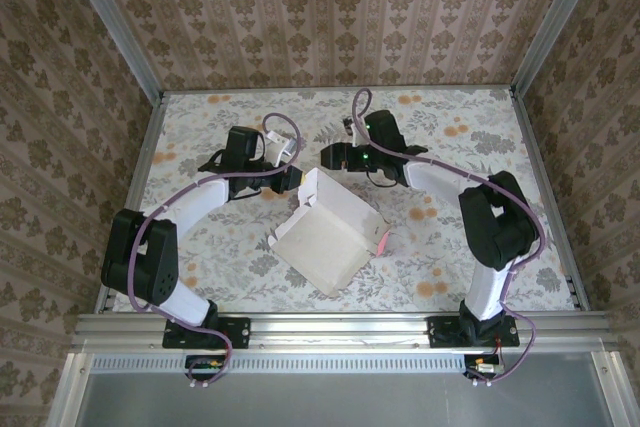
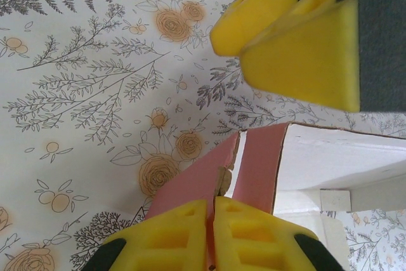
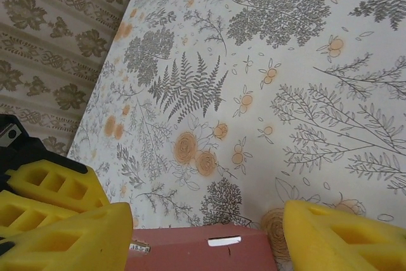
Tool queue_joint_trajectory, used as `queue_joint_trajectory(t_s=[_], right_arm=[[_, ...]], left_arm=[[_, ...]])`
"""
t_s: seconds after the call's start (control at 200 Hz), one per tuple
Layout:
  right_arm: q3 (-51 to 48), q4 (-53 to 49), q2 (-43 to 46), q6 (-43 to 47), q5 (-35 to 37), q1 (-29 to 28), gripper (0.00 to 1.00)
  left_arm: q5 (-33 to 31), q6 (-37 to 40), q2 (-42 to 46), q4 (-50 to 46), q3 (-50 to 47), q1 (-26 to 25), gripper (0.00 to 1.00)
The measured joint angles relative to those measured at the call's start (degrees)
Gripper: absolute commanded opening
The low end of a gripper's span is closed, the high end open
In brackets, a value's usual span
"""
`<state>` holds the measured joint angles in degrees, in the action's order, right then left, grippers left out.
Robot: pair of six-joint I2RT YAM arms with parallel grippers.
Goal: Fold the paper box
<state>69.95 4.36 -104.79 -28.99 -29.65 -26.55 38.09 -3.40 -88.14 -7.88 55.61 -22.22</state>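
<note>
Left gripper (image 1: 291,176): positioned at the far left edge of the paper box (image 1: 325,242). In the left wrist view its yellow fingers (image 2: 171,239) are pressed together on a pink flap of the box, which stands up between them.

Paper box: lies near the centre of the floral tabletop (image 1: 450,137), partly folded, pale inner side up, with a sliver of pink showing at its right edge. It sits cornerwise, as a diamond. One corner points to the far side between the two grippers, and the opposite corner points at the arm bases. Its sides look almost equal, so the long axis cannot be determined.

Right gripper (image 1: 335,155): just beyond the far corner. Its fingers (image 3: 70,239) are partly open, either side of a pink edge, and grip nothing.
</note>
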Motion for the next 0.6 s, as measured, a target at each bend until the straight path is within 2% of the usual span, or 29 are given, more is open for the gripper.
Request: queue_joint_trajectory(t_s=[0.6], right_arm=[[-0.3, 2.5, -1.5, -1.0, 1.0, -2.9, 0.66]], left_arm=[[-0.6, -0.9, 0.0, 0.7, -0.6, 0.0, 0.10]])
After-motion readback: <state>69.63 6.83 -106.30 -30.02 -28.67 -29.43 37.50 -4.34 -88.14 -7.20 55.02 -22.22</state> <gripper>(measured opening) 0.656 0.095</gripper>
